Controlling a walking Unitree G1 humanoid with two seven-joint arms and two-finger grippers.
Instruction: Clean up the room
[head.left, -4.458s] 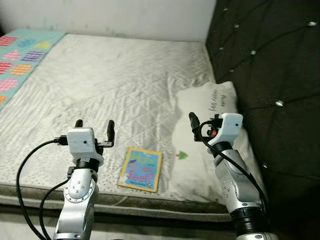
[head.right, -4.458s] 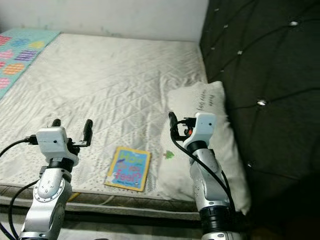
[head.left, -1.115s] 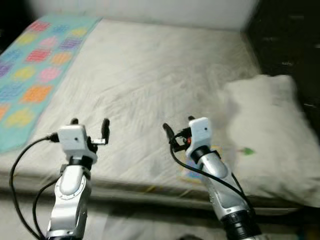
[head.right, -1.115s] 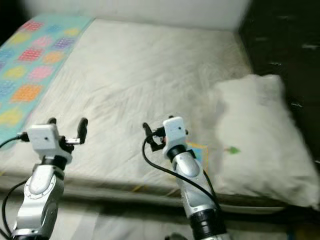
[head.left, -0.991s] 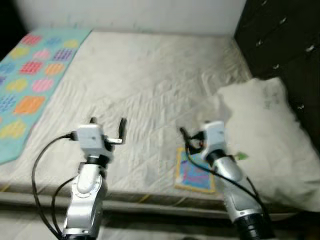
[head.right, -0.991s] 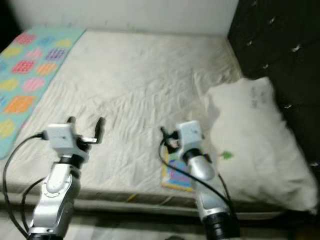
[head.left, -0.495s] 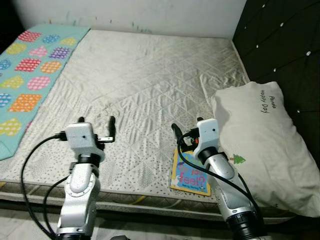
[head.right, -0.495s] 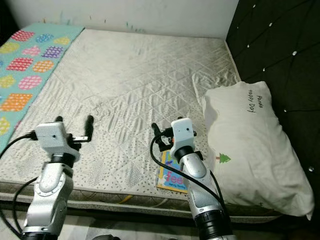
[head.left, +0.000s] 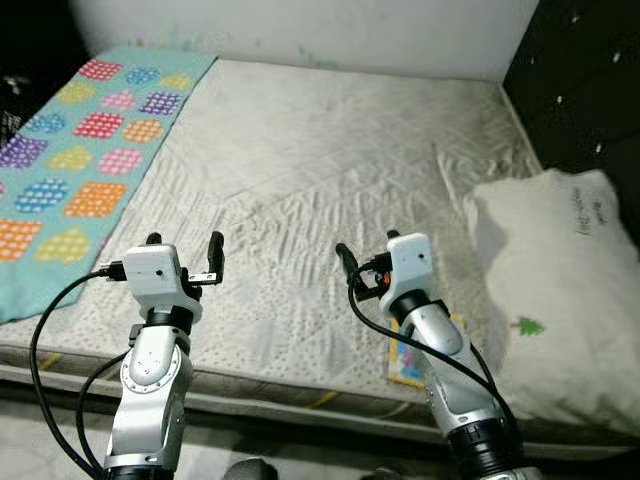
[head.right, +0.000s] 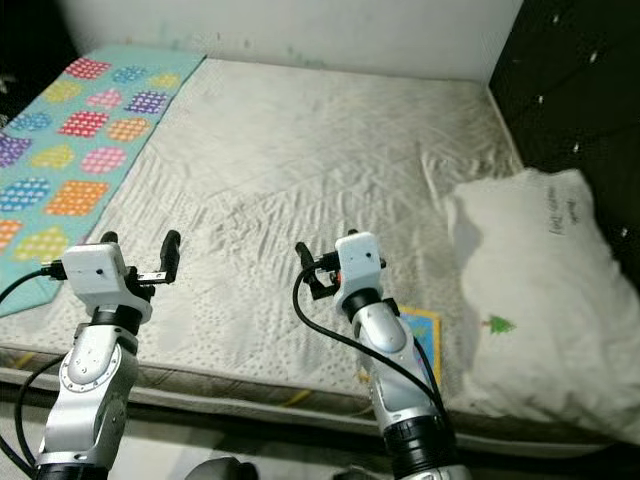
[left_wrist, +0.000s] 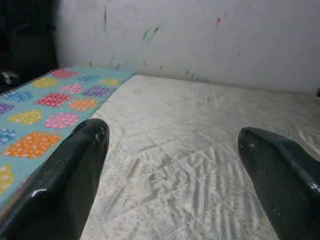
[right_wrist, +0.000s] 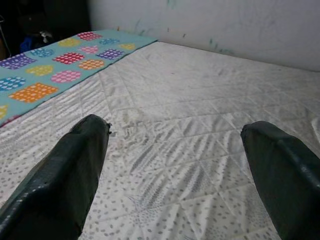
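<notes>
Together we held both arms raised over the near edge of the bed (head.left: 300, 180), nothing between either pair of fingers. Our left gripper (head.left: 183, 245) had its fingers (left_wrist: 65, 175) spread wide, pointing out across the quilted white mattress toward the far wall (left_wrist: 200, 35). Our right gripper (head.left: 365, 248) was spread just as wide, its fingers (right_wrist: 65, 165) aimed over the same bare quilting.

Below and just behind our right fingers, partly hidden by that forearm, lay the children's book (head.left: 412, 360), flat on the mattress close to the bed's near edge. We were not touching it. Beyond the right fingers' outer side sat the white pillow (head.left: 560, 290), printed with a small green tree and some handwriting, resting against the dark tufted headboard (head.left: 590, 90).

Off past our left fingers' outer side, the teal blanket (head.left: 90, 150) with coloured patches covered the left strip of the bed, and it showed in both wrist views beside one finger. The mattress ahead of both pairs of fingers showed rumpled creases.
</notes>
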